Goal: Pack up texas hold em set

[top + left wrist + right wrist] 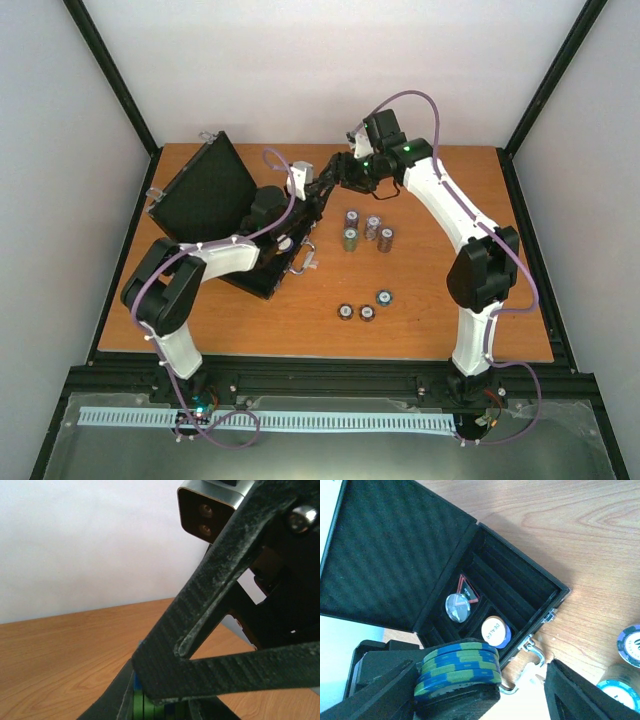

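I see right tool (pixel 340 178) splayed wide over open case (pixel 385 545), chip stack (pixel 456 667) at its 7 o'clock, left tool (pixel 315 195) state unclear

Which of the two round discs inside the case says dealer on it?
The white disc nearer the latch; the other disc is shiny and silvery, partly covering the triangular token.

Striped chip stack (pixel 456 667) over open case (pixel 520 580)
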